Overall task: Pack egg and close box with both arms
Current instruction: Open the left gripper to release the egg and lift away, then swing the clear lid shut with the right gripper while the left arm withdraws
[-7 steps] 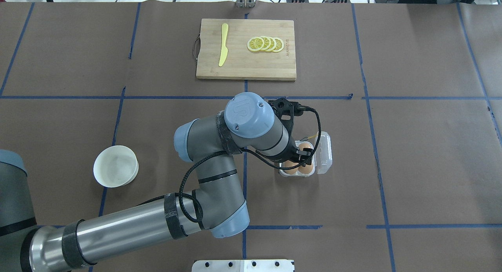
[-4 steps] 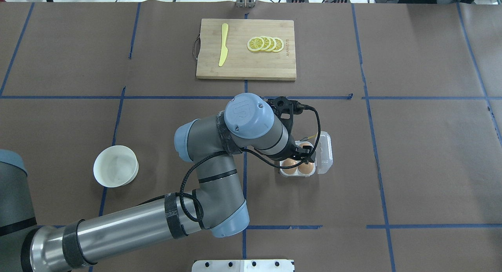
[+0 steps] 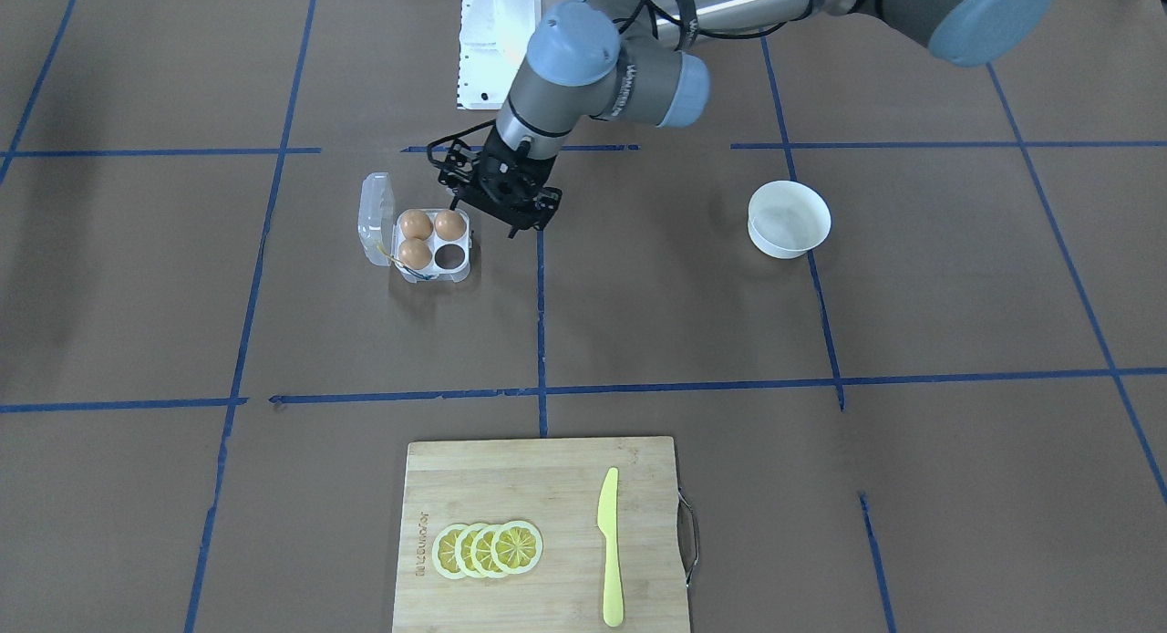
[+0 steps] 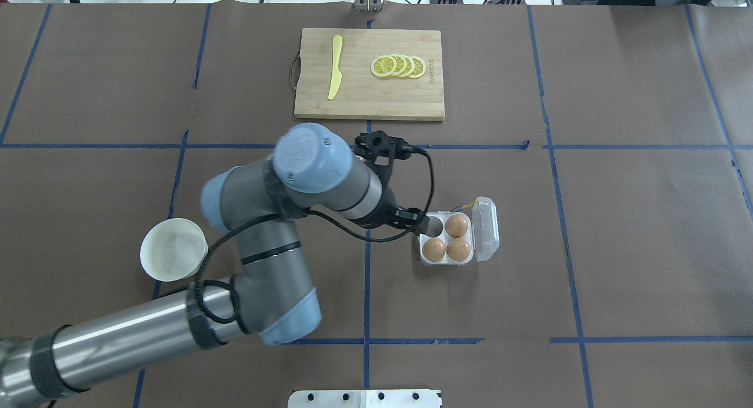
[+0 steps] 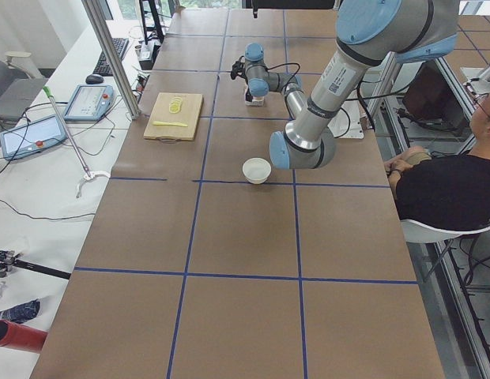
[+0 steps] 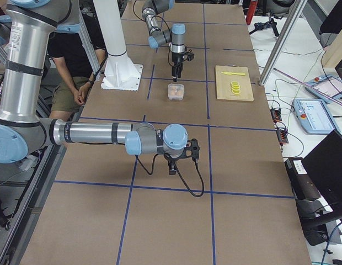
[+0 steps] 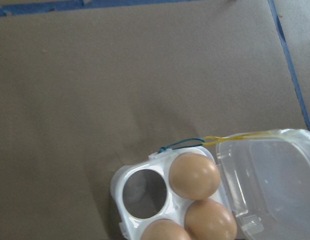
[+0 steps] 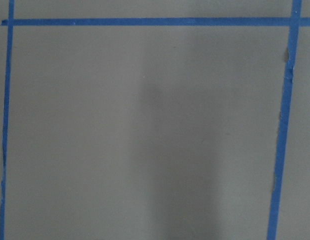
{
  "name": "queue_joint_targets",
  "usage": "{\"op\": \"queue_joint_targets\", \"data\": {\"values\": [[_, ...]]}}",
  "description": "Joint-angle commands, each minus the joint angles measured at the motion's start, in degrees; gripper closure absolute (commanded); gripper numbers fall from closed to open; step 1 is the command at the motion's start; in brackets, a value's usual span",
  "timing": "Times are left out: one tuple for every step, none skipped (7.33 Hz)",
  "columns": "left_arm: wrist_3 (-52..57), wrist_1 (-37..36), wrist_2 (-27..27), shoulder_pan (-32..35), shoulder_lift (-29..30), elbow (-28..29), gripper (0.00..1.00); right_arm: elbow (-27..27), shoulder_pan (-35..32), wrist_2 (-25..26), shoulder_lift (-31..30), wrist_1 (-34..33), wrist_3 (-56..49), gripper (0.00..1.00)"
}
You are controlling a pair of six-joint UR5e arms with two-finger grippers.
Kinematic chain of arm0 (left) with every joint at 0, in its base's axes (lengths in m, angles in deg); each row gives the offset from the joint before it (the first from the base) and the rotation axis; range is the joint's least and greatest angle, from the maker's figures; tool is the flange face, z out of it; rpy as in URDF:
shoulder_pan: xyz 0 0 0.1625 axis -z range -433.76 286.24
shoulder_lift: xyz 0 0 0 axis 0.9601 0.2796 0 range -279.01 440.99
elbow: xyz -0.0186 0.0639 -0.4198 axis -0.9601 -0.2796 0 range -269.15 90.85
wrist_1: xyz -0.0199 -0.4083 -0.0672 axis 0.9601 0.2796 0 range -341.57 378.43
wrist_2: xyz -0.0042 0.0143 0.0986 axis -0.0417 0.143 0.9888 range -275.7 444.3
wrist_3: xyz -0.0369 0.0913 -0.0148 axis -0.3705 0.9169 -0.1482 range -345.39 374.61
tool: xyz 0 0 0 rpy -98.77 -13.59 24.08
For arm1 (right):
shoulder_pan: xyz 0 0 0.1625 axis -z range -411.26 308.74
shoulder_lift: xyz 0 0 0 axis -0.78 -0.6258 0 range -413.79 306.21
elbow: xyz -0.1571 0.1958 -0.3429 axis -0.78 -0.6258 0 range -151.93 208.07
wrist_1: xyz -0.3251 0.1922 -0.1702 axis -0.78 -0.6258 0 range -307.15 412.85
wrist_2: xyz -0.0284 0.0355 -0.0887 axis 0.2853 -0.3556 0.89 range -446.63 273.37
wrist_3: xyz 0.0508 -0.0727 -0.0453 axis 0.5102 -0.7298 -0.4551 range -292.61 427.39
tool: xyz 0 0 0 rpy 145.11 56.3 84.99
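The clear egg carton (image 4: 445, 237) stands right of the table's centre with its lid (image 4: 487, 228) open to the right. Three orange-brown eggs sit in it, at the far right (image 4: 456, 225), near left (image 4: 434, 249) and near right (image 4: 459, 249). The far left cell (image 4: 435, 225) is empty. A yellow string (image 7: 235, 138) runs from the lid. My left gripper (image 4: 416, 220) hovers just left of the carton, open and empty; it also shows in the front view (image 3: 524, 215). My right gripper (image 6: 172, 167) shows only in the left and right side views, over bare table, so I cannot tell its state.
A white bowl (image 4: 173, 257) stands at the near left, beside the left arm. A wooden cutting board (image 4: 369, 96) at the far middle bears lemon slices (image 4: 398, 66) and a yellow knife (image 4: 335, 67). A seated person (image 5: 442, 189) is behind the robot.
My left gripper was over the carton's far left cell. It has pulled back to the left off the carton, and the eggs stay in their cells.
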Motion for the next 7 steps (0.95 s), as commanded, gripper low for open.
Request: {"op": "queue_joint_targets", "data": {"values": [[10.69,-7.22,-2.80,6.33,-9.23,-12.08,0.13,0.07,11.89,7.42,2.74,18.25,26.79,0.00],[16.23,-9.35,-3.68,9.76,-11.52,-15.00,0.13,0.07,19.35,12.16,7.29,23.39,42.50,0.00],[21.33,-10.07,-3.95,14.23,-15.63,-16.94,0.13,0.25,26.91,19.69,11.51,24.31,52.49,0.00],[28.34,-9.99,-4.48,17.58,-19.76,-18.18,0.13,1.12,32.38,24.73,14.60,24.15,57.72,0.00],[34.41,-9.90,-5.18,20.23,-23.54,-18.63,0.13,1.04,37.48,26.95,18.98,23.80,64.13,0.00],[40.22,-9.90,-5.27,23.56,-25.76,-18.63,0.13,1.21,43.88,34.11,22.59,23.71,69.67,0.00],[45.76,-9.99,-5.27,25.33,-27.95,-18.63,0.13,1.22,48.91,38.79,28.89,19.53,75.73,0.00]]}}
